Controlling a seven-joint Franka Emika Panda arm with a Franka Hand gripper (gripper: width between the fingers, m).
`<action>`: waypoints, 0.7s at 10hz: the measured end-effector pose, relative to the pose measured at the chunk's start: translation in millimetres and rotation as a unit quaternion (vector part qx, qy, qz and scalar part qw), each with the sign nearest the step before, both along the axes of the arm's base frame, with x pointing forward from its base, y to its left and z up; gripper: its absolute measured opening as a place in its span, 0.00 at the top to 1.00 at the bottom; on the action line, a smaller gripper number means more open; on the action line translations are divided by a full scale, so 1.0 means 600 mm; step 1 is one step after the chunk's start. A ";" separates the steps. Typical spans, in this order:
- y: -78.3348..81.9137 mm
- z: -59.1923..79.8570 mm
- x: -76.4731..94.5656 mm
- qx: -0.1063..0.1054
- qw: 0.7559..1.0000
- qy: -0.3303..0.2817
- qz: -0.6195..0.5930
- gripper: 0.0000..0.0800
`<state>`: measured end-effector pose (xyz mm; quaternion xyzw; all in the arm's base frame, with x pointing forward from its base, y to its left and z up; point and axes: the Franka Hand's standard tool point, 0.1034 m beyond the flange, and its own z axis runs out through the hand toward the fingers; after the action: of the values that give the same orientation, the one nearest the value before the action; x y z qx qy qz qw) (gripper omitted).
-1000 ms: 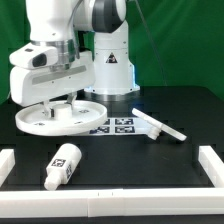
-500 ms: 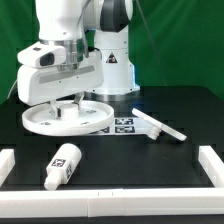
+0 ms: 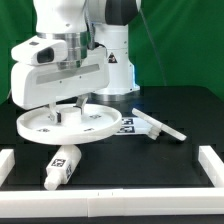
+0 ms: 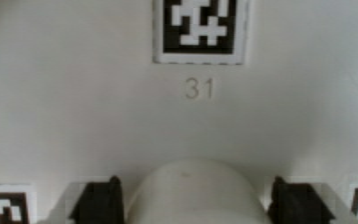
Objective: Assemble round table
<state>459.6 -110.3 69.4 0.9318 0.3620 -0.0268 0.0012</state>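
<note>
Jaws closed about half-wide on the disc (image 3: 100,131). In the wrist view the dark fingers (image 4: 101,200) sit on either side of a rounded white boss on the disc (image 4: 87,100), tight against it. A tag marked 31 lies just beyond the boss.

Delta vs a second ago:
- Gripper (image 3: 66,110) and disc moved together, toward the camera and slightly to the exterior view's right.
- Disc rim now overlaps more of the marker board (image 3: 129,124). Earlier more of the tag row was visible beside it.
- Disc's near edge now sits close above the leg (image 3: 62,165) in the picture. The gap was bigger before.
- Can't tell whether the disc is lifted or sliding on the table (image 3: 185,105).

Unchanged:
- Leg lies on its side, front-left, near the front rail (image 3: 110,192), apart from the disc.
- Foot (image 3: 158,126) is on the table at the exterior view's right of the marker board, well clear of the gripper (image 4: 202,200).
- Opening looks the same across all three exterior frames.
</note>
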 end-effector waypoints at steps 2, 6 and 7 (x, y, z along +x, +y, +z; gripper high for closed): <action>0.002 -0.001 0.001 0.000 1.000 0.003 -0.002 0.50; 0.091 -0.008 0.095 -0.003 1.000 -0.009 -0.025 0.50; 0.085 -0.012 0.092 0.003 1.000 -0.008 -0.009 0.50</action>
<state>514.8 -59.5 61.9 0.9352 0.3535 -0.0186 0.0013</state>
